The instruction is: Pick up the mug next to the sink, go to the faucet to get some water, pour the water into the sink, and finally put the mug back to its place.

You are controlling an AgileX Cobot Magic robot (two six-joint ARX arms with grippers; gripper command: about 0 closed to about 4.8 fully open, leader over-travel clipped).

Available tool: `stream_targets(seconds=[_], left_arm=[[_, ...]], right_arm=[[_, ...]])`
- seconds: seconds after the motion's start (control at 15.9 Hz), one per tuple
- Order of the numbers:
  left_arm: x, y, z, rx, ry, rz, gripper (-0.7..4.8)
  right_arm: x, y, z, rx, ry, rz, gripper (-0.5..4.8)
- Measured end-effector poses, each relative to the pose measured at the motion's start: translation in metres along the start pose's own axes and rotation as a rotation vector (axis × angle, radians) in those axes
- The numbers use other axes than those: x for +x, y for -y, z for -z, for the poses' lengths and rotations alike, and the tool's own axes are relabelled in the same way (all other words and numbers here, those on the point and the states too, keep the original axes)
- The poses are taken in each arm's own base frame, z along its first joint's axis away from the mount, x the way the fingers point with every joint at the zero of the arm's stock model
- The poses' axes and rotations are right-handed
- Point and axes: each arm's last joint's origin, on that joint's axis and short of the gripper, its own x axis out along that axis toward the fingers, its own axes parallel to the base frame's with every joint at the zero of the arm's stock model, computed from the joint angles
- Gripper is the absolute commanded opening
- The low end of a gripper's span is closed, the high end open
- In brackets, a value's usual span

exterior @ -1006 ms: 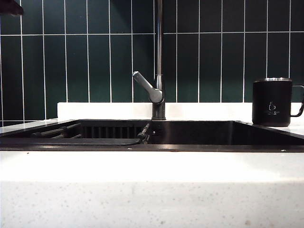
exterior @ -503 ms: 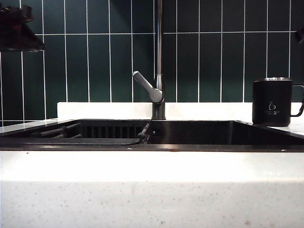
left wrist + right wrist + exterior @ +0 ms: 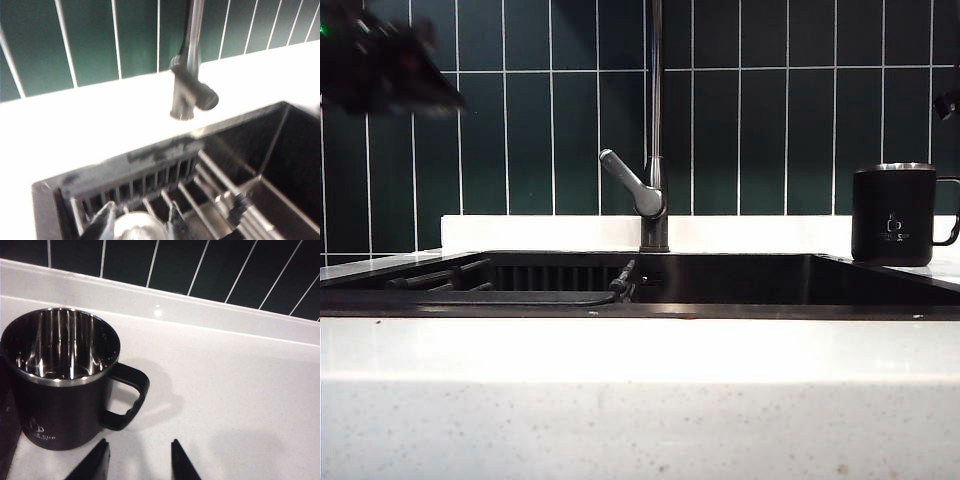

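1. The mug (image 3: 892, 214) stands upright on the white counter (image 3: 640, 350) at the right end of the sink (image 3: 740, 280), its handle (image 3: 948, 211) turned away from the basin and its small white logo facing the exterior camera.
2. The faucet (image 3: 655, 125) rises behind the middle of the sink, its lever (image 3: 630, 183) angled up to the left; no water shows at it.
3. The right hand (image 3: 139, 457) hangs above the counter just beside the mug's handle, its two fingertips spread apart and holding nothing; the mug's shiny inside looks empty.
4. The left hand (image 3: 137, 225) hovers over the left part of the sink, above the slatted rack (image 3: 200, 190), fingers parted and empty; the picture is blurred, so the pale round thing between them is hard to name.
5. In the exterior view the left arm is a dark blur (image 3: 380, 70) at the upper left.
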Motion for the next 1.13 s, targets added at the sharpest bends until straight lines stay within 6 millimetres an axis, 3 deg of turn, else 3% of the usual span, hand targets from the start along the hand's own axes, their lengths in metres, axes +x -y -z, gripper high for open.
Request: stream_targets(seconds=[0.19, 0.31, 0.57, 0.94, 1.13], left_arm=[[0.025, -0.01, 0.012, 0.042, -0.049, 0.004, 1.36], [0.031, -0.012, 0.015, 0.109, -0.047, 0.006, 1.44], [0.037, -0.015, 0.017, 0.152, -0.025, -0.008, 1.52], [0.045, -0.018, 0.019, 0.156, -0.004, -0.013, 1.52], [0.061, -0.024, 0.021, 0.101, -0.019, 0.012, 1.52]], right_arm=[[0.014, -0.007, 0.012, 0.06, -0.053, -0.009, 1.86], [0.024, -0.011, 0.019, 0.131, -0.076, -0.004, 2.12], [0.042, -0.02, 0.035, 0.176, -0.116, -0.008, 2.12], [0.054, -0.024, 0.041, 0.186, -0.085, 0.018, 2.12], [0.064, -0.026, 0.042, 0.192, -0.072, 0.025, 2.12]])
